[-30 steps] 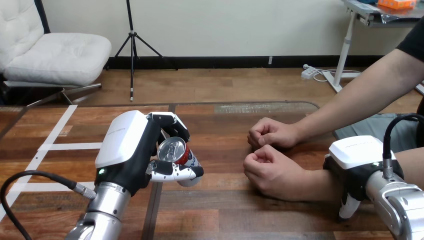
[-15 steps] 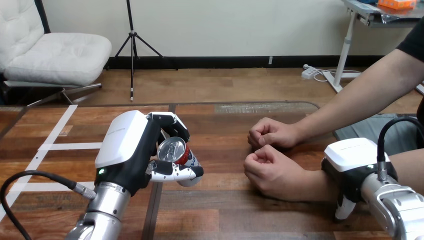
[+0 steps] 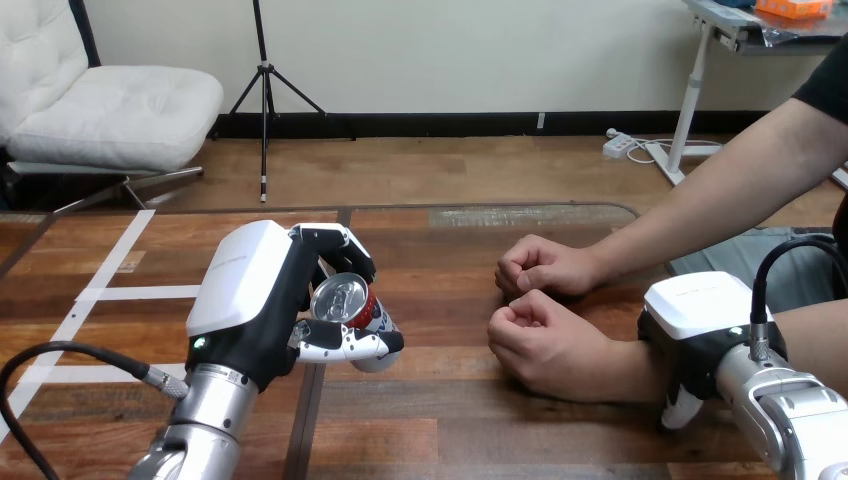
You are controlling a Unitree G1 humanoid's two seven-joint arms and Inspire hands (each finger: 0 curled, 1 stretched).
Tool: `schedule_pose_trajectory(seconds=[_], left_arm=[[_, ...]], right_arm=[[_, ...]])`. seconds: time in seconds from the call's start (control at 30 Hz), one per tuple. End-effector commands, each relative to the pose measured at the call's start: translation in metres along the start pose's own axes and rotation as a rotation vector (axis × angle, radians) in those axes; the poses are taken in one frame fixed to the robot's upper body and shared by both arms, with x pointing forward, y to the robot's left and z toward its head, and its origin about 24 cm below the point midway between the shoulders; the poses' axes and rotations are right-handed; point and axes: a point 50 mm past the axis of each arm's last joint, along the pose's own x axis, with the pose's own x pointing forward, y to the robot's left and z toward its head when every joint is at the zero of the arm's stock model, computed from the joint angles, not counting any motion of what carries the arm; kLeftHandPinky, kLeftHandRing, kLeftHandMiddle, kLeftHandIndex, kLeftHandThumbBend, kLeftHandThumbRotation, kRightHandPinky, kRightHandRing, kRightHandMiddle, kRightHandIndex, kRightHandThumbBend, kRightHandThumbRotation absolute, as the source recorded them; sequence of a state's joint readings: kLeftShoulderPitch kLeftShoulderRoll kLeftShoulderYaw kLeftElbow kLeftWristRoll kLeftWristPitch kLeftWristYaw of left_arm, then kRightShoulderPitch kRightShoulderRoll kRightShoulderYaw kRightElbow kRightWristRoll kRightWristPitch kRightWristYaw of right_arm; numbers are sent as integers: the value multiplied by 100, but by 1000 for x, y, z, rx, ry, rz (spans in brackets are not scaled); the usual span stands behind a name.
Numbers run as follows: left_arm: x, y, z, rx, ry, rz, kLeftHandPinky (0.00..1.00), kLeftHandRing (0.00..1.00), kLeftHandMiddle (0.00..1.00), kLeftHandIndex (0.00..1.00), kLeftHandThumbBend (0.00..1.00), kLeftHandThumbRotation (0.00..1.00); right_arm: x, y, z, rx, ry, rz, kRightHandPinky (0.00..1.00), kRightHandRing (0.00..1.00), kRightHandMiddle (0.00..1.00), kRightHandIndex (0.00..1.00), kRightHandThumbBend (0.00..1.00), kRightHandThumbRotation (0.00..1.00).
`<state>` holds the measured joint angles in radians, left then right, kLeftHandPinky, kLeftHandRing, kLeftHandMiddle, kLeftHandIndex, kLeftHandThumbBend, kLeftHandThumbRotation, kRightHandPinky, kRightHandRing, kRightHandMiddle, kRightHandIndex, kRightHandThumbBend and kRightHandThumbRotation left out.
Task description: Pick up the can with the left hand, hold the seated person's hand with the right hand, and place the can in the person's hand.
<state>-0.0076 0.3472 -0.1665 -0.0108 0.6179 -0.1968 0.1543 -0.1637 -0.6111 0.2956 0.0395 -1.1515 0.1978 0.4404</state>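
Observation:
My left hand [image 3: 262, 305] is shut on the can [image 3: 343, 299], fingers over its far side and thumb across the near side. The can has a silver top and a red and white body, and it tilts toward me at the table's left-middle. The person's two hands rest on the table as loose fists: one farther back [image 3: 540, 265], one nearer [image 3: 530, 338]. My right hand [image 3: 700, 325] lies over the forearm behind the nearer fist, close to the wrist. The can is about a hand's width left of the nearer fist.
The wooden table [image 3: 450, 420] has white tape strips [image 3: 130, 292] at its left and a dark seam [image 3: 305, 410] running toward me under my left hand. The person's arms come in from the right edge.
My right hand has slid a little left along the person's forearm toward the wrist. My left hand and the can have barely shifted. The person's fists are unchanged.

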Motion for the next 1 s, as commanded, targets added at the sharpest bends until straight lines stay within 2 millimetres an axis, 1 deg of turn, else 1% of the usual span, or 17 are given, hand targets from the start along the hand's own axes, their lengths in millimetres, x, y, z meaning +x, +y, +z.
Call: schedule_pose_trajectory(seconds=[0.0,0.33,0.6,0.97], left_arm=[[11,23,14,23,-90,98,27,33,40,43,70,0],[10,24,13,26,-83,95,27,33,40,43,70,0],[10,24,13,26,-80,96,28,33,40,43,70,0],[10,24,12,22,-89,97,28,33,40,43,70,0]], right_arm=[[8,-14,6,21,-23,-66,33,46,53,58,76,0],[13,-12,8,44,-32,-89,25,39,47,56,81,3],[16,-10,8,38,-34,-106,20,32,42,56,82,1],[17,-9,7,50,-49,-151,16,26,37,53,83,0]])
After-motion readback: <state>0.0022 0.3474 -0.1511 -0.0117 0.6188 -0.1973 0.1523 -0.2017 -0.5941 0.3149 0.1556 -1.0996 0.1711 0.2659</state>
